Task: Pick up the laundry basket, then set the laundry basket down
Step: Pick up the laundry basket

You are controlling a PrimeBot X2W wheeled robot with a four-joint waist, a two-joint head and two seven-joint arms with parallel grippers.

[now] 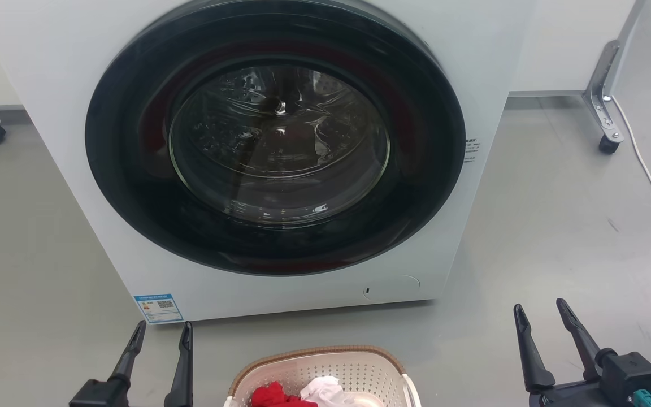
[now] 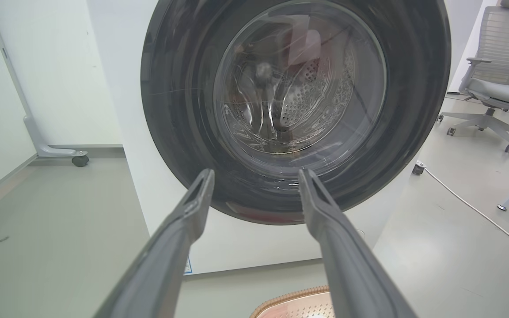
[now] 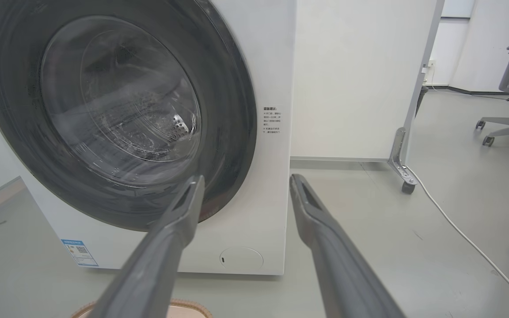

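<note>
Laundry basket (image 1: 314,351) on floor (image 1: 557,226), near washing machine (image 1: 246,299), between both arms. Left gripper (image 1: 165,325), right gripper (image 1: 539,306): fingers spread, holding nothing. Basket likely light, stiff plastic, few clothes (image 1: 272,394) inside. Best hold: 2 white side handles (image 1: 413,390).

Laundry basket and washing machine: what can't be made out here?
- laundry basket: head view's bottom edge cuts off its near half.
- red cloth and white cloth: cut by that edge; garment type unclear.
- washing machine drum: reflections on the door glass blur its contents, every view.
- small label: print too small, head and right wrist views.
</note>
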